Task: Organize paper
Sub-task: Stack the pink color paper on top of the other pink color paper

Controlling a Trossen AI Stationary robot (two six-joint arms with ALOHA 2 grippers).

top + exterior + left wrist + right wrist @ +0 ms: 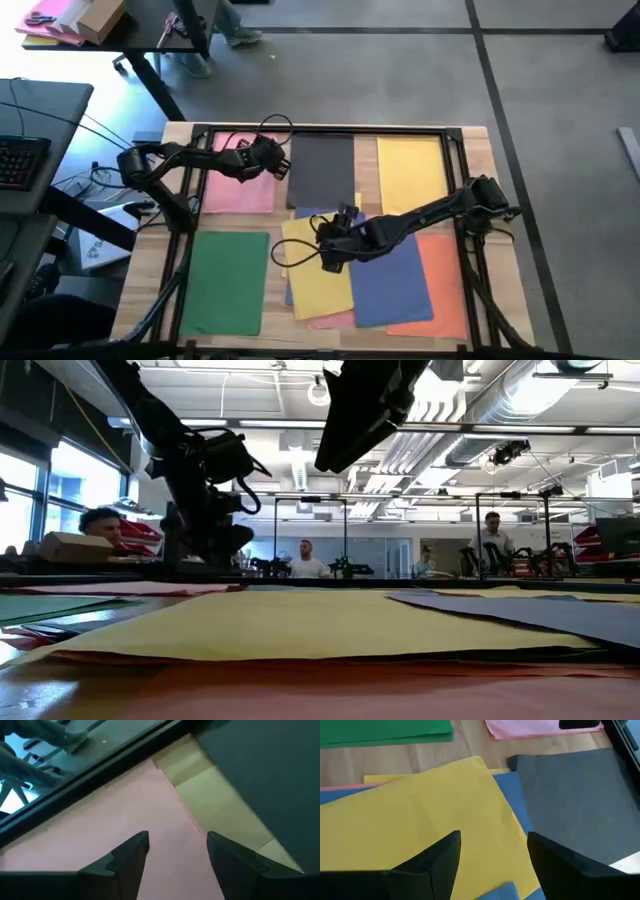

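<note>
A: Progress is logged. Four sheets are judged as laid out singly: a pink sheet (238, 180), a dark grey sheet (322, 170) and a yellow sheet (411, 172) in the far row, and a green sheet (229, 279) alone at the near left.

B: And what is left?

A: A heap remains, with a blue sheet uppermost, a second yellow sheet (318, 275) beside it, an orange sheet (446, 284) under the blue, and pink edges showing beneath. This heap is judged still unsorted.

B: Claw states?

A: The right gripper (492, 857) is held over the heap's yellow sheet, jaws apart, nothing gripped; the dark grey sheet lies just ahead of it. The left gripper (177, 855) is held over the pink sheet, jaws likewise apart and empty; bare table (215, 805) and the grey sheet lie just beyond its fingertips.

B: Any writing or brands?

A: None legible is noted on the sheets or arms.
</note>
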